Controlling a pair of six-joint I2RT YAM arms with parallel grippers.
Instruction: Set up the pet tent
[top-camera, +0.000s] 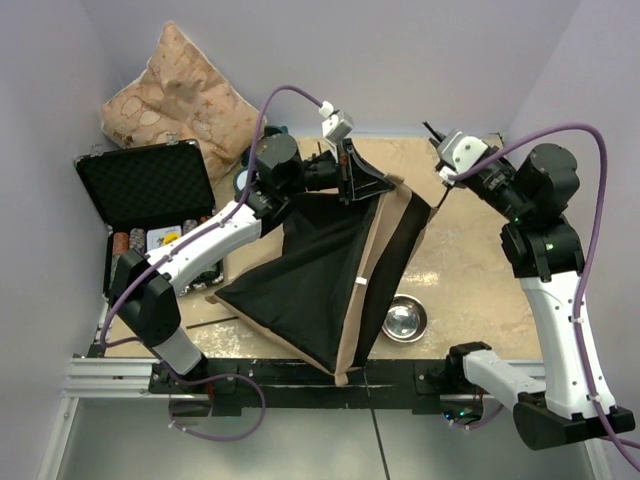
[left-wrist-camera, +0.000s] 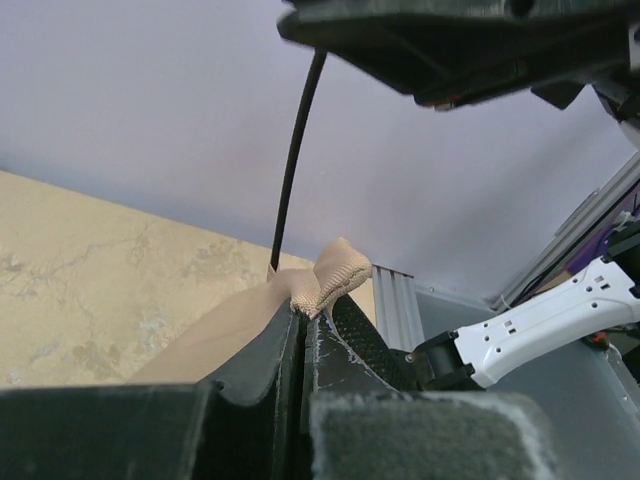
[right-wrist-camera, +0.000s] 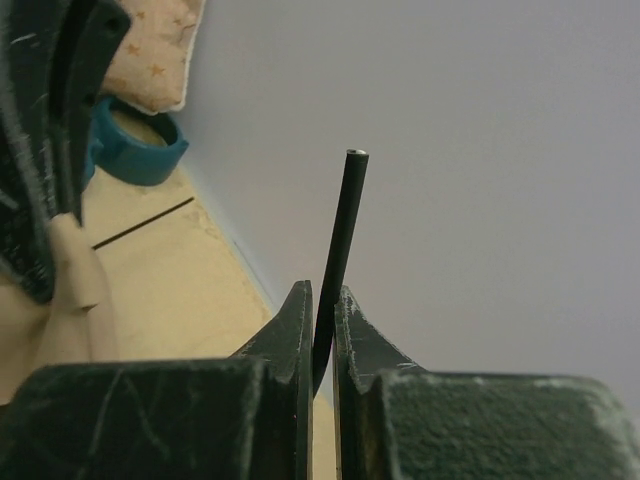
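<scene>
The pet tent (top-camera: 325, 275) lies partly collapsed on the table, its black lining facing up and tan fabric (top-camera: 378, 255) along its right edge. My left gripper (top-camera: 380, 185) is at the tent's far tip. In the left wrist view it (left-wrist-camera: 305, 310) is shut on a bunched fold of tan fabric (left-wrist-camera: 335, 272). A thin dark pole (left-wrist-camera: 295, 160) rises from that fold. My right gripper (top-camera: 436, 140) hovers just right of the tip; the right wrist view shows it (right-wrist-camera: 323, 300) shut on the pole (right-wrist-camera: 343, 230), whose end sticks out above the fingers.
A tan star-patterned pillow (top-camera: 180, 95) lies at the back left. Next to it an open black case (top-camera: 145, 185) holds poker chips. A teal ring (top-camera: 243, 180) sits behind the left arm. A metal bowl (top-camera: 404, 320) stands near the tent's front right.
</scene>
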